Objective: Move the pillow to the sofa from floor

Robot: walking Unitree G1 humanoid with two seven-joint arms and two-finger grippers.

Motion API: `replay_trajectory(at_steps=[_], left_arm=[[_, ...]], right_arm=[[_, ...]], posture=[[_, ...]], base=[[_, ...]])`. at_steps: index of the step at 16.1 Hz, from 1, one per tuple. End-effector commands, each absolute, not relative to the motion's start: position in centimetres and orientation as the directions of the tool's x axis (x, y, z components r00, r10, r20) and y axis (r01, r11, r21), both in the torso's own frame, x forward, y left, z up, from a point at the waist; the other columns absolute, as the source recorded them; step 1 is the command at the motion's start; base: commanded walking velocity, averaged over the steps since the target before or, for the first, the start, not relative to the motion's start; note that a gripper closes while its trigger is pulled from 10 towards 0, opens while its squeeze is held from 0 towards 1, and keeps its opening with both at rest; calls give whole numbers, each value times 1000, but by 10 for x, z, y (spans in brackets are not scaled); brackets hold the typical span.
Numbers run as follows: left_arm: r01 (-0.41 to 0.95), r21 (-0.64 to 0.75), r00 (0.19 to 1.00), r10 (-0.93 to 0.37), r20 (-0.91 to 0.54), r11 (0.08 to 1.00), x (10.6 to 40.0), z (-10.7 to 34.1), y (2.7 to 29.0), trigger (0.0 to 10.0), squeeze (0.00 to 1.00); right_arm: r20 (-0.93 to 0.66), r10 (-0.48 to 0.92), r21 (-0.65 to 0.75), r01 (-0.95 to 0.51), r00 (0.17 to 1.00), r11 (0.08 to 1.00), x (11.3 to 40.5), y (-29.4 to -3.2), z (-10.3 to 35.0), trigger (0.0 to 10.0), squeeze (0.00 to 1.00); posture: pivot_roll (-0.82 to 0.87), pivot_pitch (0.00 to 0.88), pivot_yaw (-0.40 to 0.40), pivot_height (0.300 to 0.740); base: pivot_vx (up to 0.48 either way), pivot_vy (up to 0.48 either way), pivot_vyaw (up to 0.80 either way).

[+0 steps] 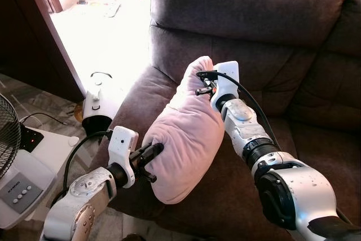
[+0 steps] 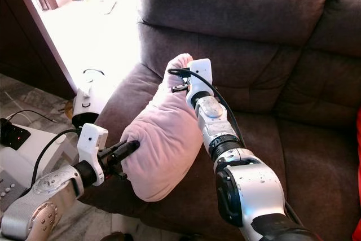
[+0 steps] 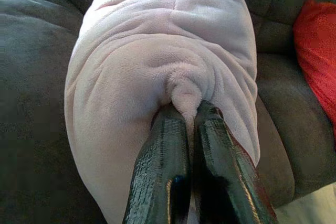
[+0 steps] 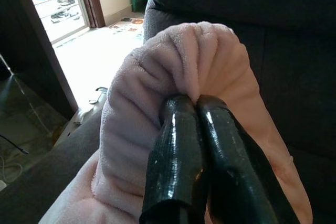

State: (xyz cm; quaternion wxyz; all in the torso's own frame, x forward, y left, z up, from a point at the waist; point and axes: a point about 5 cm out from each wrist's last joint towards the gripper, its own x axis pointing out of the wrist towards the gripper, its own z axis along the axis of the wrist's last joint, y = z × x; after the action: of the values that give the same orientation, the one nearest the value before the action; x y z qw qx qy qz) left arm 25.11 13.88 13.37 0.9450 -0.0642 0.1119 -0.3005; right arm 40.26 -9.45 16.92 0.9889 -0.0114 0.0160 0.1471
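1. The pink pillow is already off the floor and hangs between the two pincers, above the left end of the brown sofa. Its long axis runs from the left pincer at the near, low end up and away to the right pincer at the far, high end, so it lies tilted, top end toward the backrest.

2. Relative to the left pincer the pillow stretches straight ahead along the fingers; relative to the right pincer it hangs down and back toward the robot. Its lower bulge seems to touch or nearly touch the seat cushion near the front edge, though I cannot tell for certain which.

3. Left pincer: clamped tight on a small tuck of plush at the pillow's near end; the wrist view shows the two black fingers almost together with a nub of fabric squeezed between the tips.

4. Right pincer: likewise closed on the pillow, its fingers pinching a gathered fold at the top corner, with the fabric bunched over the tips.

5. My judgement: the coming move turns on lowering both ends onto the seat. The seat lies just beneath and ahead of both pincers, so a short forward-and-down travel should do before either lets go.

6. Beyond the left pincer, off the sofa's arm, a white appliance stands on the floor, well apart from the pillow.
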Motion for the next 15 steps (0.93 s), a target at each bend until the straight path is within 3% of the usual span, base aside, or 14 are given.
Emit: replay_trajectory(at_steps=[1, 2, 3, 4, 13, 14, 15], left_arm=[[509, -177, 819, -538, -202, 842, 253, 127, 144, 10000, 373], [506, -175, 821, -534, -202, 845, 254, 127, 144, 10000, 1000], [503, -178, 822, -532, -201, 845, 254, 127, 144, 10000, 1000], [502, -180, 823, -531, -201, 846, 254, 126, 144, 10000, 1000], [491, -151, 831, -513, -213, 858, 256, 126, 146, 10000, 1000], [491, -148, 831, -512, -216, 859, 256, 126, 146, 10000, 1000], [486, -129, 833, -503, -231, 864, 256, 125, 148, 10000, 1000]], right_arm=[[-96, 315, -14, -318, 944, 948, 398, -90, 155, 10000, 0], [-96, 315, -13, -318, 944, 948, 398, -90, 155, 10000, 0], [-98, 317, -11, -320, 943, 947, 398, -90, 155, 10000, 365], [-99, 318, -8, -320, 943, 947, 398, -90, 155, 10000, 1000], [-71, 306, -8, -307, 949, 952, 400, -91, 161, 10000, 1000], [-65, 298, -12, -299, 952, 954, 401, -93, 162, 10000, 906], [-51, 272, -15, -273, 961, 962, 402, -97, 165, 10000, 0]], posture=[[230, 154, -87, 718], [231, 154, -87, 718], [229, 154, -88, 718], [230, 155, -89, 718], [230, 159, -94, 718], [232, 159, -94, 718], [231, 159, -95, 718]], base=[[0, 0, 0], [0, 0, 0], [0, 0, 0], [0, 0, 0], [0, 0, 0], [0, 0, 0], [0, 0, 0]])
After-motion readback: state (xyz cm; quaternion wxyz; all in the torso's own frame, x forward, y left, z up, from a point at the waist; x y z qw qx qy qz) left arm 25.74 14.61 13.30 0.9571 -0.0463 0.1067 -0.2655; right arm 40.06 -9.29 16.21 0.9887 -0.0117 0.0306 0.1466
